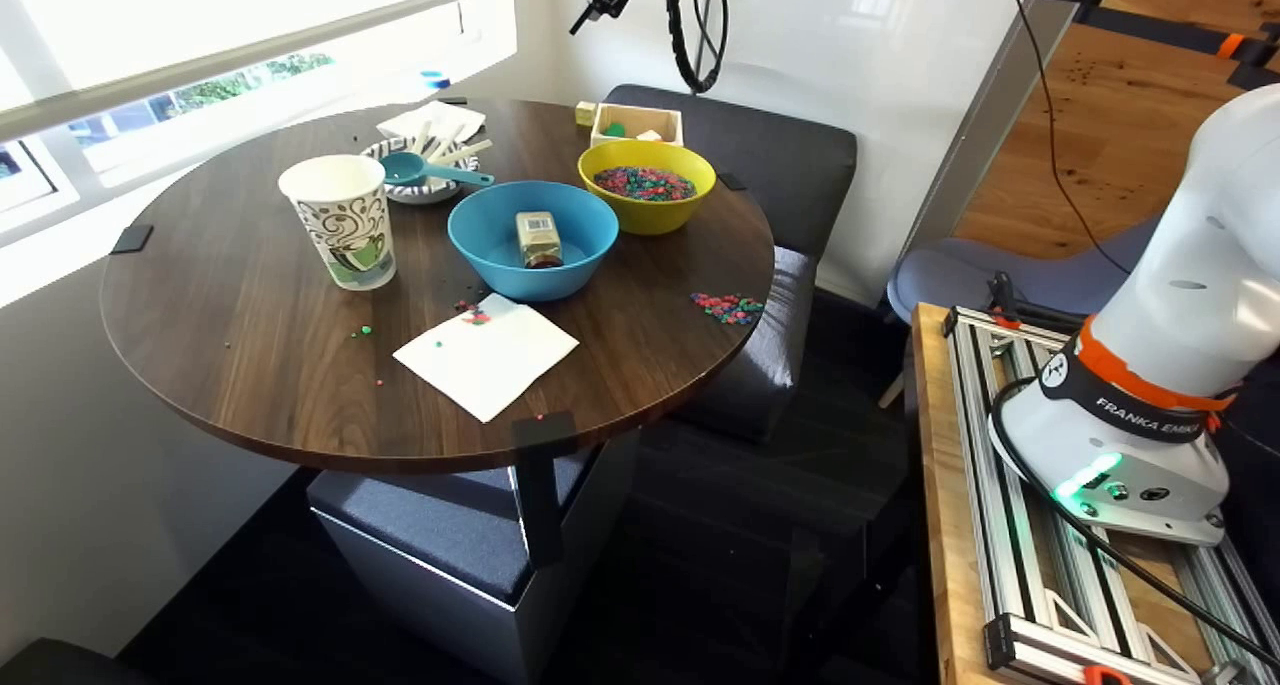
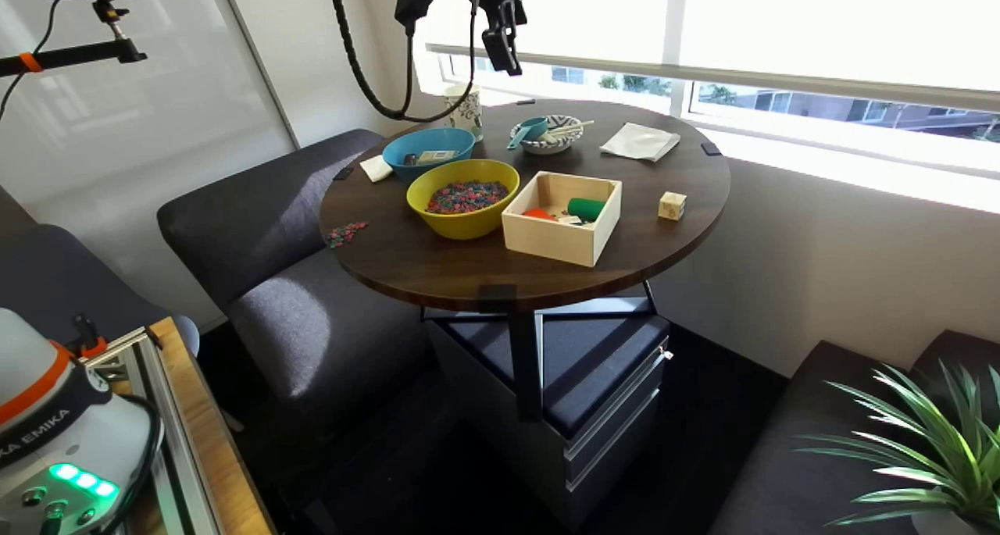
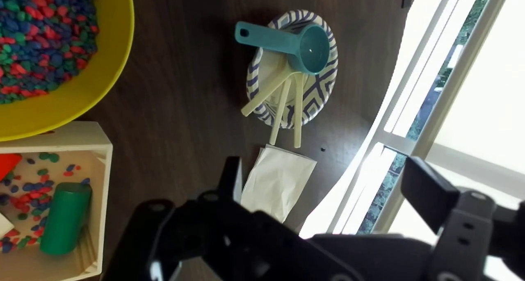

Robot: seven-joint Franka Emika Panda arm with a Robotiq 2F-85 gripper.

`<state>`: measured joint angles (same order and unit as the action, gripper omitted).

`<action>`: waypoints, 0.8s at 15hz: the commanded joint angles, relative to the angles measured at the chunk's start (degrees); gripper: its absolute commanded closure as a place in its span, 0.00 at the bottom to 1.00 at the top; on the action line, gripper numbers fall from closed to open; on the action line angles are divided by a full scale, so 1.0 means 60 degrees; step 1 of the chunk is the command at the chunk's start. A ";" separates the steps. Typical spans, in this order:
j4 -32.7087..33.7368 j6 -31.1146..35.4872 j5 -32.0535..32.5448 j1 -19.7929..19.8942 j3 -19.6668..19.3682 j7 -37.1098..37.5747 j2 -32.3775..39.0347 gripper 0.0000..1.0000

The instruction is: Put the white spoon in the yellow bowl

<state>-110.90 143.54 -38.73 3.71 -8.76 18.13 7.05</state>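
Observation:
Three slim white spoons (image 3: 298,108) lean in the small patterned dish (image 3: 333,57) with their handles over its rim. They also show in both exterior views (image 1: 462,153) (image 2: 576,126). Which one is meant I cannot tell. A teal scoop (image 3: 268,39) lies across the dish, hiding part of the spoons. The yellow bowl (image 3: 117,55) holds red, blue and green pebbles; it stands near the dish (image 1: 650,217) (image 2: 469,226). My gripper (image 3: 328,176) is open and empty, high above the table (image 2: 504,51).
A blue bowl (image 1: 530,283) with a small jar stands beside the yellow bowl. A wooden box (image 2: 551,242), a paper cup (image 1: 345,230), a wooden block (image 2: 672,206) and white napkins (image 3: 275,178) (image 1: 487,365) are on the table. The window (image 3: 385,182) borders the far edge.

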 commanded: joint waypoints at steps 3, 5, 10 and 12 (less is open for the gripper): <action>0.0392 -0.0415 -0.1356 0.0384 0.0600 -0.1822 0.0677 0.00; 0.0406 -0.0961 -0.1376 0.0575 0.0665 -0.3063 0.0742 0.00; 0.0444 -0.1108 -0.1190 0.0748 0.0595 -0.3711 0.0897 0.00; 0.0449 -0.1109 -0.1185 0.0765 0.0598 -0.3709 0.0898 0.00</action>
<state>-108.27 136.93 -46.08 7.89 -5.59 -4.32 12.46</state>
